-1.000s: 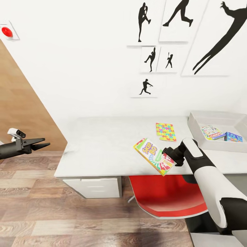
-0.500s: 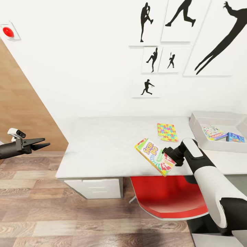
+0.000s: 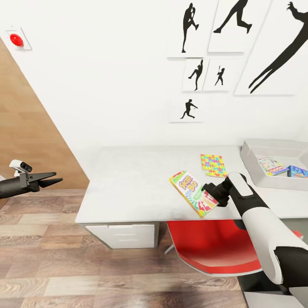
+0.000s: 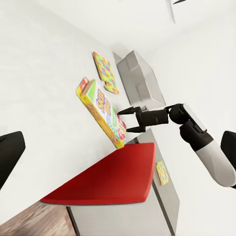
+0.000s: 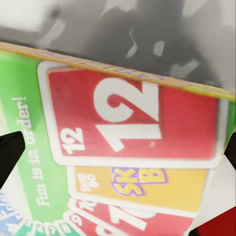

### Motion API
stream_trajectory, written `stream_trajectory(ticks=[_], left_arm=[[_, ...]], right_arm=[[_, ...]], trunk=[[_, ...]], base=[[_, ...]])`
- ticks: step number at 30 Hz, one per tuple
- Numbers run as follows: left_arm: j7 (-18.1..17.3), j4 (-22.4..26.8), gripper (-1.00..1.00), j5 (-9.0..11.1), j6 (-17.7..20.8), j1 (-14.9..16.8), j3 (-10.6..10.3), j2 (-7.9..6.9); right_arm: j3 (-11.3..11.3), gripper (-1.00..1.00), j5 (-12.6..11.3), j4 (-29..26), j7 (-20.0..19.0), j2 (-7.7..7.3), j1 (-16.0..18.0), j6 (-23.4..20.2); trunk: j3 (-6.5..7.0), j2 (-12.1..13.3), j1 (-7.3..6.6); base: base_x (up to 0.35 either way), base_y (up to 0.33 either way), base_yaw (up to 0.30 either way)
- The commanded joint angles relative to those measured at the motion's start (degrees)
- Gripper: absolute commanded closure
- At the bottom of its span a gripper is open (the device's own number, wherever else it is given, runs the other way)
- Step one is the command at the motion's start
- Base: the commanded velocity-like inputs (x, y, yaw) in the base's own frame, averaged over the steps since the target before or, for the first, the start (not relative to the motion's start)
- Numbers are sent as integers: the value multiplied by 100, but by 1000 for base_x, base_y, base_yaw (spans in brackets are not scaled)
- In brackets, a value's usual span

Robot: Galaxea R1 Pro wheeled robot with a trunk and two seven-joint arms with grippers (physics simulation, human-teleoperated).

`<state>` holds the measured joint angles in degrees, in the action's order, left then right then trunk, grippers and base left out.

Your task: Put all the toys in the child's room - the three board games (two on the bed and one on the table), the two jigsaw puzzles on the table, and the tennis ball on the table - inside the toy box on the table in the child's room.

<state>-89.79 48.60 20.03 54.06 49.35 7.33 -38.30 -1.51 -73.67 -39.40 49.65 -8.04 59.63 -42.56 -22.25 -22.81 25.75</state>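
The toy box (image 3: 252,164) was cut off at the picture's right edge, so only part of its grey wall and two boxed games inside (image 3: 273,166) could be made out; it sat on the bench (image 3: 128,184) beyond and to the right of the right end effector (image 3: 208,192). That end effector's fingertips were largely hidden behind the Skip-Bo board game (image 3: 192,193), which lay on the bench near the front edge, the fingers wide open at the box's edge and not gripping it. From the right wrist, the card faces on the game (image 5: 128,147) were about equally sharp across the box. The right arm reached forward from the lower right, bent at the elbow, over the red chair (image 3: 209,248). A jigsaw puzzle (image 3: 213,165) lay flat on the bench just beyond the Skip-Bo game. The left end effector (image 3: 51,179) hung far to the left above the wooden floor (image 3: 85,273), arm level, its fingers wide open, empty
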Motion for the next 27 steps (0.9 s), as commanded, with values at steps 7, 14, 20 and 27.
stream_trajectory(ticks=[7,14,20,27], left_arm=[[-21,-1,-100,0,61,4,-4,-2],[-21,0,-100,0,61,4,-4,-2],[-21,0,-100,0,61,4,-4,-2],[-21,0,-100,0,61,3,-7,-2]], right_arm=[[-16,-100,-42,-7,45,-5,4,-15],[-16,-100,-42,-7,45,-5,4,-16],[-16,-100,-42,-7,45,-5,4,-15],[-16,-100,-42,-7,45,-5,1,-15]], trunk=[[-10,-11,3],[-10,-11,3],[-10,-11,3],[-10,-11,3]], base=[[1,18,0],[38,82,0],[9,136,0],[0,131,0]])
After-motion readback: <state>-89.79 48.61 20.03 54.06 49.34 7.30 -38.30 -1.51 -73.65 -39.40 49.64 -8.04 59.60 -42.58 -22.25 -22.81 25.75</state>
